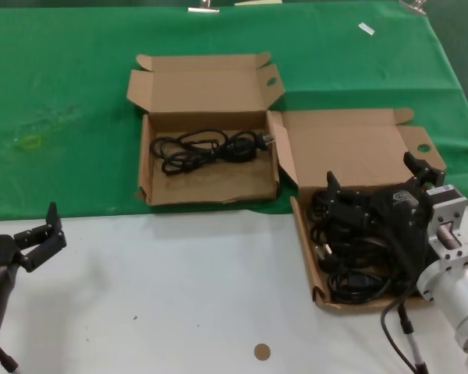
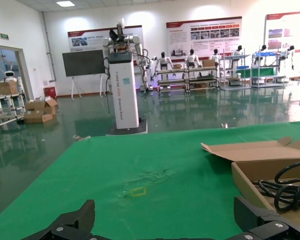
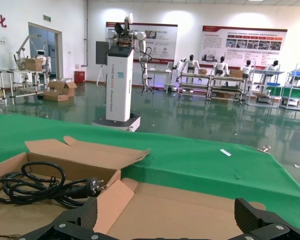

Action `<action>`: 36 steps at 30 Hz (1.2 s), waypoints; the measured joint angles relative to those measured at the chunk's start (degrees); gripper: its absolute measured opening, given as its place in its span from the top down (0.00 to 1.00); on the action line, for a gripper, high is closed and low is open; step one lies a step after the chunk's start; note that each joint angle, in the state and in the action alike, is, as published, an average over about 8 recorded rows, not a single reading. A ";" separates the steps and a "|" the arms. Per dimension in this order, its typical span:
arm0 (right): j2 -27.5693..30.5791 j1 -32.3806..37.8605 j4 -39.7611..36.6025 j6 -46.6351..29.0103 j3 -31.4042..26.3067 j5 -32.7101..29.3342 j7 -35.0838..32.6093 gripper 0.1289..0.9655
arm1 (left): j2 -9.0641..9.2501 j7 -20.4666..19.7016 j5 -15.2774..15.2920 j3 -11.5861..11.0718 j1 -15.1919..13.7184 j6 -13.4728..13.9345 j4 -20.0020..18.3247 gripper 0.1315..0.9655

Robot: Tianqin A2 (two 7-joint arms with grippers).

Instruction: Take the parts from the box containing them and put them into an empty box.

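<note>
Hovering over your full box (image 1: 306, 234), the right gripper (image 1: 374, 181) sits low above the pile of cords (image 1: 351, 257), its fingers spread wide with nothing between them. You can see both fingertips (image 3: 255, 214) apart in the right wrist view, though whether they touch the pile you cannot tell from these views. That box lies on the white table (image 1: 179, 296) at the right, its lid leaning back onto the green cloth (image 1: 62, 101). The other box (image 1: 144, 167) sits on the cloth to the left and farther back, holding one coiled cord (image 1: 210, 148) near its rear wall. Your left gripper (image 1: 43, 238) waits at the near left over the table, well apart from both boxes, fingers spread and holding nothing.
</note>
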 joint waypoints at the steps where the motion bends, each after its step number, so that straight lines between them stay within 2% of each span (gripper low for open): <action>1: 0.00 0.00 0.00 0.00 0.00 0.00 0.00 0.00 | 0.00 0.00 0.00 0.00 0.00 0.00 0.00 0.00; 36: 0.00 0.00 0.00 0.00 0.00 0.00 0.00 0.00 | 0.00 -0.01 0.00 0.00 0.00 0.00 0.00 0.00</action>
